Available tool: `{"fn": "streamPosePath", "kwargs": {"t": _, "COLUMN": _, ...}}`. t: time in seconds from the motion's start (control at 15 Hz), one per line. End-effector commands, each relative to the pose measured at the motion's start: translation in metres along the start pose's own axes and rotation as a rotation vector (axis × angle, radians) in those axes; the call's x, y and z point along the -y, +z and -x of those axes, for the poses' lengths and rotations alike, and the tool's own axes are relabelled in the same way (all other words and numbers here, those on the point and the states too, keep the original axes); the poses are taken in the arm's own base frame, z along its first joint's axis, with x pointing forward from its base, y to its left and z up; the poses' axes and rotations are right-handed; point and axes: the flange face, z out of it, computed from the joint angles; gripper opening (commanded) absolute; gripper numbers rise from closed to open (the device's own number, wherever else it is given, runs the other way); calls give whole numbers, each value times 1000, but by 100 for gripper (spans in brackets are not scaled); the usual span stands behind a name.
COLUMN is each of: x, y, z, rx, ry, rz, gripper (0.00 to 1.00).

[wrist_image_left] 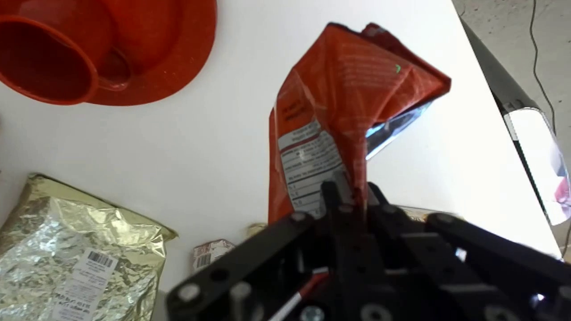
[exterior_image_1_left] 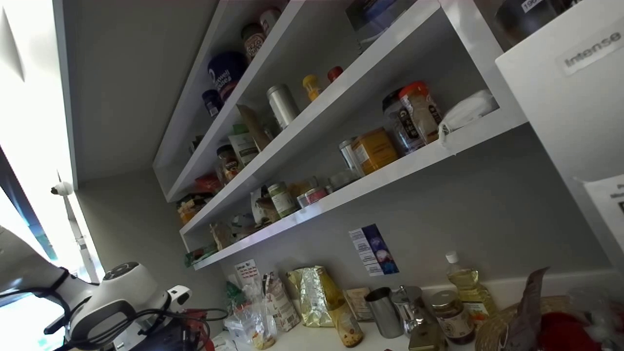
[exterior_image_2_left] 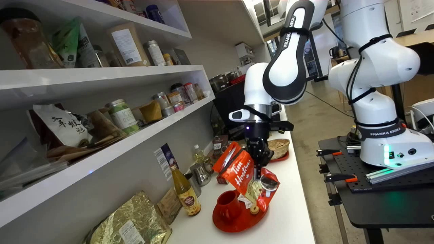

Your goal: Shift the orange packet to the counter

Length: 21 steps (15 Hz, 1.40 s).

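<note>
1. Here's the packet [exterior_image_2_left: 244, 176], slung at a slant, off the surface by the look of it, with the hand [wrist_image_left: 352, 191] clenched on a gathered fold!
2. Soft, crinkly customer, this; I'd expect it to sway and its contents to slump, so 1 slow, even descent is the call.
3. Below lies the worktop [exterior_image_2_left: 288, 220], and lowering onto it is, I judge, the step now. Whether the packet's low tip touches anything, I can't tell.
4. Eyes on the plate [exterior_image_2_left: 244, 222]! In an exterior view the packet's low end hides part of it, yet the wrist view shows white surface around the packet, plate off to the side. Aim for that white stretch before going down.
5. On the plate stands the mug [exterior_image_2_left: 229, 203]; a swinging corner could clip it, so turn the packet away.
6. Not too wide, though: beyond the worktop's edge there's floor [exterior_image_2_left: 307, 142], and a slide there loses the lot.
7. The bottle [exterior_image_2_left: 184, 193] and gold bag [exterior_image_2_left: 142, 213] stand well apart from the packet, so little worry. Let the packet settle flat, loosen gently, then lift the hand straight up so no fold snags.
</note>
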Motion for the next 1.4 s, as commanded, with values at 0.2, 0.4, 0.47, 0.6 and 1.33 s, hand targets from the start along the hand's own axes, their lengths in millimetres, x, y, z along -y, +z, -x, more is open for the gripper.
{"fn": "streamPosePath", "kwargs": {"t": 0.2, "x": 25, "y": 50, "z": -35, "rx": -79, "ry": -70, "rz": -2, "gripper": 1}}
{"fn": "streamPosePath", "kwargs": {"t": 0.4, "x": 16, "y": 74, "z": -46, "rx": -105, "ry": -52, "rz": -17, "gripper": 1}}
{"fn": "streamPosePath", "kwargs": {"t": 0.47, "x": 12, "y": 83, "z": -45, "rx": -109, "ry": -47, "rz": -16, "gripper": 1}}
{"fn": "streamPosePath", "kwargs": {"t": 0.6, "x": 5, "y": 102, "z": -41, "rx": -109, "ry": -39, "rz": -18, "gripper": 1}}
{"fn": "streamPosePath", "kwargs": {"t": 1.33, "x": -15, "y": 185, "z": -33, "rx": -178, "ry": 2, "rz": 24, "gripper": 1}}
